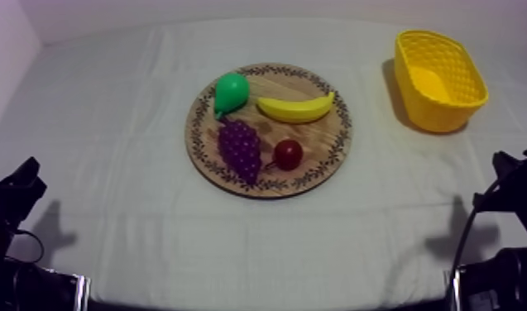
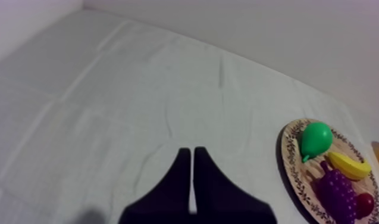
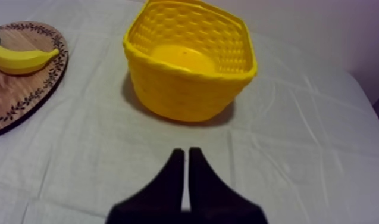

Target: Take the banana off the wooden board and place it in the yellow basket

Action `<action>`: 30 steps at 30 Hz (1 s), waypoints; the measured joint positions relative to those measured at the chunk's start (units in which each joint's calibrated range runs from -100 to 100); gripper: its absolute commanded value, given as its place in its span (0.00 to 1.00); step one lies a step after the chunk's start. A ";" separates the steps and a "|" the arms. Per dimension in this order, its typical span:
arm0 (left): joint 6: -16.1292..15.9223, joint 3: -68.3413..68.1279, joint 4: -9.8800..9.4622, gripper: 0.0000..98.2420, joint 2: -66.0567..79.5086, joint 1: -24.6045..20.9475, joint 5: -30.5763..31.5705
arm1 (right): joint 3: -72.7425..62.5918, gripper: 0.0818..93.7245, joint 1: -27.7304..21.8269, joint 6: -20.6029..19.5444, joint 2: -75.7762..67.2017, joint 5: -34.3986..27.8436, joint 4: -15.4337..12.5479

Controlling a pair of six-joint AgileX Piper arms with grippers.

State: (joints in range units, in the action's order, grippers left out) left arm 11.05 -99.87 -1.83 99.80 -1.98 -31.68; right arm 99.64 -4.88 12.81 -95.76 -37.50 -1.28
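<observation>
Banana [image 1: 296, 107] lies untouched on the far side of the round wooden board [image 1: 320, 141] at mid-desk, its tips turned away from the robot. It sits just beside the green pear [image 1: 230, 93] and apart from the grapes [image 1: 240, 149] and the small red fruit [image 1: 288, 154], which lie on the board's near half. The yellow basket [image 1: 448, 116] stands well apart from the board, off its right side and a little farther back, and its floor looks bare.

By this showing the job has not begun. The reach, the grasp, the carry across from the board and the drop into the basket are all left to do.

The left hand [image 2: 190, 154] is pressed together into a narrow wedge, pinching nothing, over bare cloth on the desk [image 1: 134, 165] well off the board's left side. The right hand [image 3: 186, 154] is pressed together likewise and empty, well off the board's right side, with the basket straight ahead of it.

Some things stay out of sight. The banana's underside, where it meets the wood, is hidden. Seen from above, both arms are dark shapes nearer than the board, too murky to read there. From the right arm's camera the board is cut off just past the banana. From the left arm's camera the board's near rim is cut off, and the basket is a mere yellow sliver beyond the board.
</observation>
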 measured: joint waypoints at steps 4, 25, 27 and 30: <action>0.00 0.00 0.00 0.00 0.00 0.00 0.00 | 0.00 0.00 0.00 0.14 0.00 0.00 0.00; 0.00 0.00 0.00 0.00 0.00 0.00 0.00 | 0.00 0.00 0.12 -1.30 0.00 0.00 0.00; 0.00 0.00 0.00 0.00 0.00 0.00 0.00 | 0.00 0.00 0.11 -2.34 0.00 0.00 0.00; 0.00 0.00 0.00 0.00 0.00 0.00 0.00 | 0.00 0.00 0.26 -3.01 0.00 0.00 0.00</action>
State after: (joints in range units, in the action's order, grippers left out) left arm 11.05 -99.87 -1.83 99.80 -1.98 -31.68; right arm 99.64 -4.62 9.80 -95.76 -37.50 -1.28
